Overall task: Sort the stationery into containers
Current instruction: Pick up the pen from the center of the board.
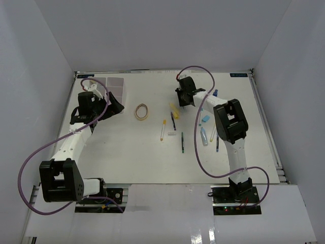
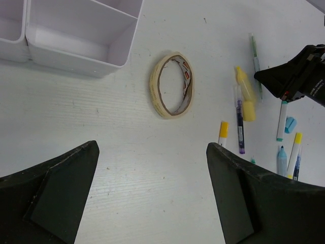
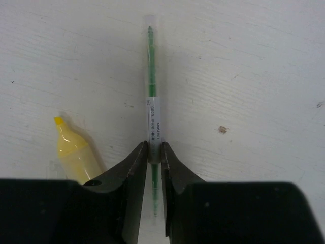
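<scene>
My right gripper (image 3: 154,148) is shut on a thin green pen (image 3: 153,101) with a white label, low at the table surface; whether it is lifted I cannot tell. A yellow highlighter (image 3: 76,152) lies just left of it. In the top view this gripper (image 1: 184,99) is at the far centre. My left gripper (image 2: 152,147) is open and empty above bare table, near the tan tape ring (image 2: 155,89). The white organizer tray (image 2: 76,61) is at the far left, partly hidden behind the left arm in the top view (image 1: 117,81).
Loose items lie mid-table: a dark pen (image 1: 173,121), a yellow-capped pen (image 1: 163,129), another green pen (image 1: 182,142), a blue eraser (image 1: 205,119), a small bottle (image 1: 204,136) and more pens (image 1: 217,142). White walls enclose the table.
</scene>
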Controlling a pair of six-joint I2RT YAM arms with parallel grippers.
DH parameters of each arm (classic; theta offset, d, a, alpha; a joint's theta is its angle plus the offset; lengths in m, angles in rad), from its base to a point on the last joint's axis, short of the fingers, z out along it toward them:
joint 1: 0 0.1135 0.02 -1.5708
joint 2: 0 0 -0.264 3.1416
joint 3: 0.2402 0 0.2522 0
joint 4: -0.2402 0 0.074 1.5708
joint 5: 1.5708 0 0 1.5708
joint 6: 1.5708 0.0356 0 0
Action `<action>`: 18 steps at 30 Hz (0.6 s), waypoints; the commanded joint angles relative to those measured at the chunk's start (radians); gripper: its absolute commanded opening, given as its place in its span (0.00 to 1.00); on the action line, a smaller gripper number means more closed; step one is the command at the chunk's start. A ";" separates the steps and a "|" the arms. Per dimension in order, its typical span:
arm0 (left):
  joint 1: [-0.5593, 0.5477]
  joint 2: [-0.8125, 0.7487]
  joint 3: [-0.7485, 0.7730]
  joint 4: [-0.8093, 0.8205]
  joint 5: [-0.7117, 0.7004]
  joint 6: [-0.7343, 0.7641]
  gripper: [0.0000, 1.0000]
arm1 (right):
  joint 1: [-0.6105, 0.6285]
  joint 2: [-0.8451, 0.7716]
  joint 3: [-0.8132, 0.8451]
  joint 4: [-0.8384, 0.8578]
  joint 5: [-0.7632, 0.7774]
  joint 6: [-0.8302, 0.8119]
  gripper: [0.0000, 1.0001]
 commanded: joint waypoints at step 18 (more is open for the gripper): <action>-0.235 -0.009 0.158 0.023 0.142 -0.261 0.98 | 0.016 -0.720 -0.533 0.180 -0.256 -0.007 0.12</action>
